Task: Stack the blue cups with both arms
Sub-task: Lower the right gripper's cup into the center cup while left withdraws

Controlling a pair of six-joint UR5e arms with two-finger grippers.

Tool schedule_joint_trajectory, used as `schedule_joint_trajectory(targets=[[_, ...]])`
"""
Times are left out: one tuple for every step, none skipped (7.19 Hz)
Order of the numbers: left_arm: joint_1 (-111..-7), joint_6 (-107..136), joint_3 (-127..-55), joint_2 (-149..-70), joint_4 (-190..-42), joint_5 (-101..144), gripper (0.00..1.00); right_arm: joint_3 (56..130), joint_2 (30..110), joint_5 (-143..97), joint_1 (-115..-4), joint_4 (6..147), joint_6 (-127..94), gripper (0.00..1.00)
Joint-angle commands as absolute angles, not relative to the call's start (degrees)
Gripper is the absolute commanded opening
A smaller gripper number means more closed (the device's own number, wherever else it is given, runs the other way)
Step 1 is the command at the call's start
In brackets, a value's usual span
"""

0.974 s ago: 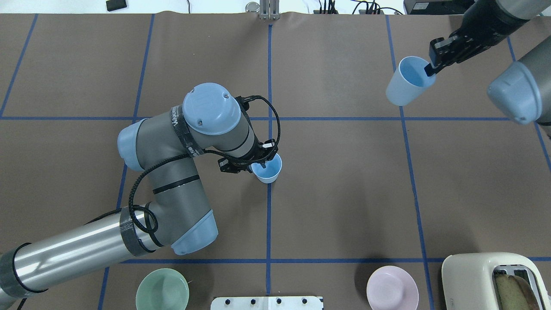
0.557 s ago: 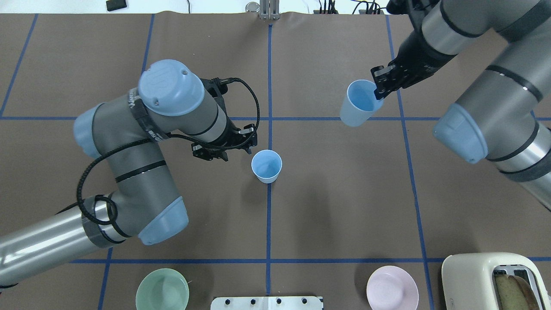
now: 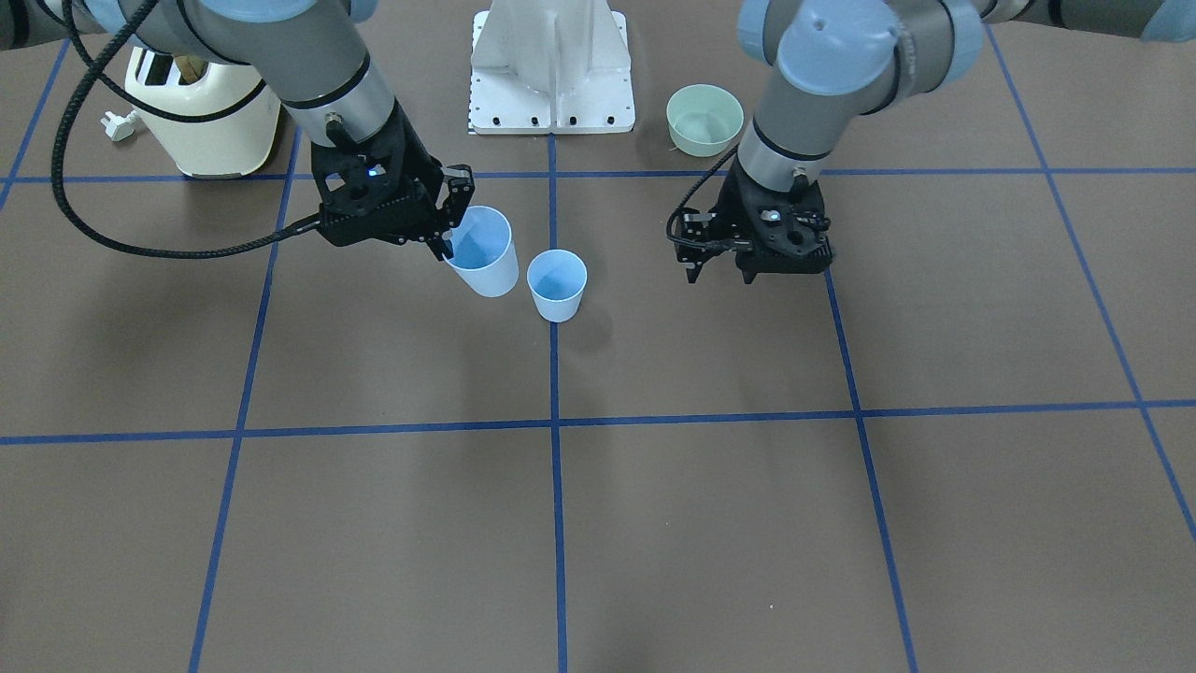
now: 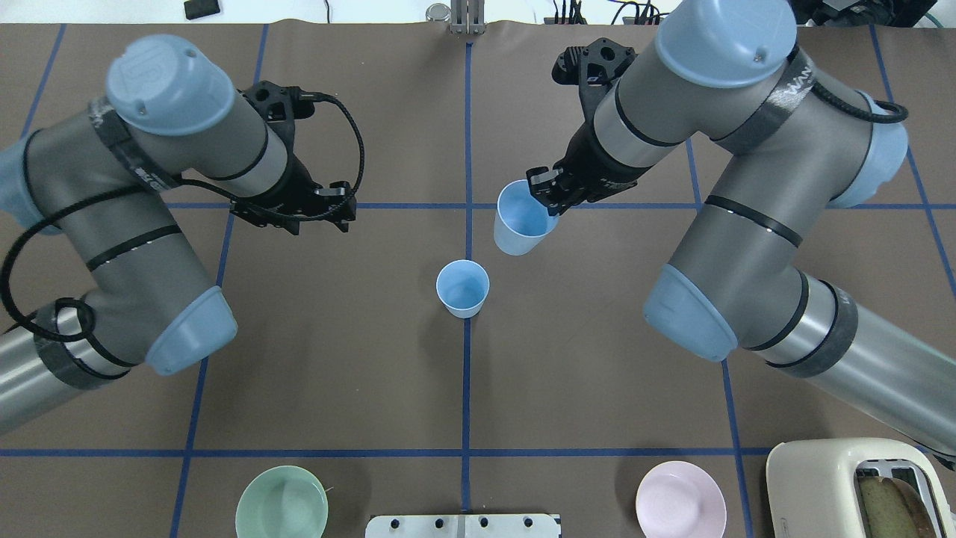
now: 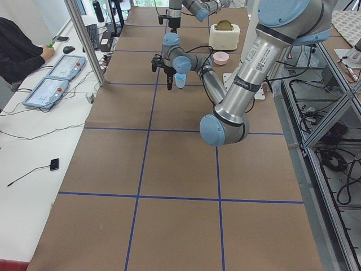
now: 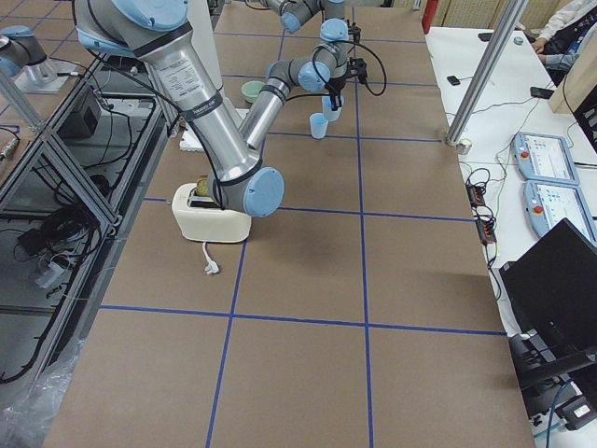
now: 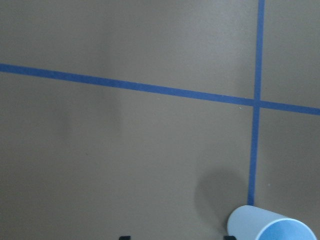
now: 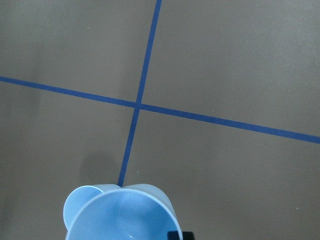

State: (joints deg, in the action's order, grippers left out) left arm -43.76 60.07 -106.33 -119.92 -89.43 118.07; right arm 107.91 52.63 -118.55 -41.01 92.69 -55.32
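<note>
Brown paper covers the big table (image 4: 597, 359), and thin blue tape lines (image 4: 466, 388) cut it into squares. One small pale-blue plastic cup, the standing cup (image 4: 463, 288), sits upright on the paper with its mouth up, right on a blue line. I tell where everything else is from that standing cup.

My right gripper (image 4: 547, 196) has the other small pale-blue plastic cup, the held cup (image 4: 520, 228). The jaws are pinched on its rim, one finger inside and one outside. The held cup leans a little, with its mouth up, and it is lifted off the table. It is near the standing cup, on my right of it and a bit farther from my base. The two cups do not touch. My right wrist camera looks down into the held cup and sees the standing cup peeking out just past it.

My left gripper (image 4: 320, 224) is on the other side of the standing cup, on my left and well apart from it. Its jaws are spread wide, with nothing between them, and they point down at the paper.

Closer to my base than the standing cup are a round mint-green bowl (image 4: 281, 502) on my left, a round pale-pink bowl (image 4: 680, 499) on my right, and a cream toaster (image 4: 859, 486) past the pink one.
</note>
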Motion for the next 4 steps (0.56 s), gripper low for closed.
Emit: schedule_joint_trajectory(targets=[[-48.9,50.4,-107.3,-114.6,-90.2,120.8,0.75,106.4,50.2,-113.7,-36.3,92.5,-58.8,0.00],[-50.3,47.8,-107.3,-112.0,-92.1,121.9,0.75,106.0,49.8,-112.5,-34.9,92.5,-59.3,0.00],[-50.5,47.5,-107.2,-110.2,-94.5,122.1,0.75,105.6,49.6,-110.9,-33.4,92.5,-60.0,0.00],[-50.5,47.5,-107.1,-109.7,-95.5,122.1,0.76,103.7,48.8,-110.3,-32.6,92.5,-60.1,0.00]])
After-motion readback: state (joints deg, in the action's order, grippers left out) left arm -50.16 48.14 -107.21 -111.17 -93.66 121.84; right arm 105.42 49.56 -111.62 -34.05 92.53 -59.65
